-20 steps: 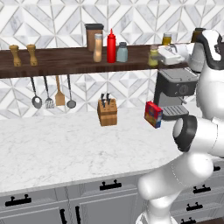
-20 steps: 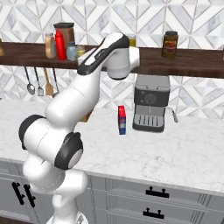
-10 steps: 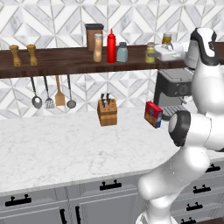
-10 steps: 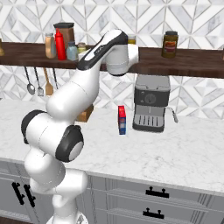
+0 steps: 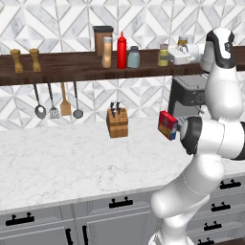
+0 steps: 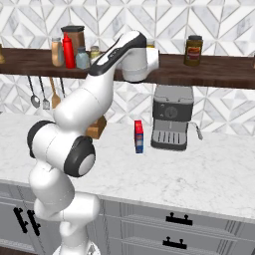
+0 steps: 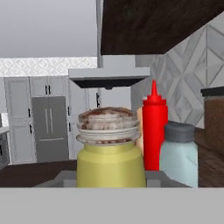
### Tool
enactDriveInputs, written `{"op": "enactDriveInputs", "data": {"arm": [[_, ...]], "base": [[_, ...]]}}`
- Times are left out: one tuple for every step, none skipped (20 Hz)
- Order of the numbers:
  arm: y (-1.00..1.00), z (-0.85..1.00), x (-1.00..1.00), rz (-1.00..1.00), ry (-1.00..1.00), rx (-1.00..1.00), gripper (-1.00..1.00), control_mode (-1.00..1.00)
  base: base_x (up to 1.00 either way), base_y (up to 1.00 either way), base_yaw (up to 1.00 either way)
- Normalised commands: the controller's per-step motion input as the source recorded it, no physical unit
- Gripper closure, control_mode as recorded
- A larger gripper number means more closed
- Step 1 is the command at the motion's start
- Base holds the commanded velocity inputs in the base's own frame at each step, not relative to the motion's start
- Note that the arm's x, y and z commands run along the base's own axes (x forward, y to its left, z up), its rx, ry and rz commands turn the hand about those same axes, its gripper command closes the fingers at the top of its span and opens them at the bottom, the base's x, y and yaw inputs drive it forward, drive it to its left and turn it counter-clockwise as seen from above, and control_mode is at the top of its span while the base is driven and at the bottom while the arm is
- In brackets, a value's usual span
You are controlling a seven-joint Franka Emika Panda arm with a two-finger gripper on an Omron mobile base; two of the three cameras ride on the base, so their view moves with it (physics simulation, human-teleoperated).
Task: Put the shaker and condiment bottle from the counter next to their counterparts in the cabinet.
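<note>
Shaker (image 7: 111, 151) sits gripped between my gripper's (image 7: 111, 186) 2 fingers, closed narrow on its lower olive-yellow body, the silver cap showing above. In the left base view I see the shaker (image 5: 163, 55) held at shelf height over the cabinet (image 5: 72, 67), a little way right of the pale blue-grey shaker (image 5: 134, 57) and the red squeeze bottle (image 5: 122, 50). The condiment bottle (image 5: 107, 52) already stands on the shelf just left of the red one. I judge the jar light and rigid, its smooth round wall likely slippery, so a hold low on the body, below the cap, seems right. I would set it down upright, just beside the blue-grey shaker (image 7: 180, 153).
</note>
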Motion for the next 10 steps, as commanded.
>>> {"op": "enactDriveInputs", "data": {"arm": [[0.0,0.0,0.0,-0.03,-0.15,0.0,1.0,-1.0],[0.0,0.0,0.03,-0.03,-0.14,0.0,1.0,-1.0],[0.0,0.0,0.06,-0.02,-0.15,0.0,1.0,-1.0],[0.0,0.0,0.11,-0.02,-0.13,0.0,1.0,-1.0],[0.0,0.0,0.14,-0.02,-0.11,0.0,1.0,-1.0],[0.01,0.0,0.16,-0.03,-0.07,0.0,1.0,-1.0],[0.0,0.0,0.21,-0.03,-0.01,0.0,1.0,-1.0],[0.0,0.0,0.22,-0.03,0.0,0.0,1.0,-1.0],[0.0,0.0,0.21,-0.03,0.0,0.0,1.0,-1.0],[0.0,0.0,0.21,-0.02,0.0,0.0,1.0,-1.0]], "base": [[0.0,0.0,0.0],[0.0,0.0,0.0],[0.0,0.0,0.0],[0.0,0.0,0.0],[0.0,0.0,0.0],[0.0,0.0,0.0],[0.0,0.0,0.0],[0.0,0.0,0.0],[0.0,0.0,0.0],[0.0,0.0,0.0]]}}
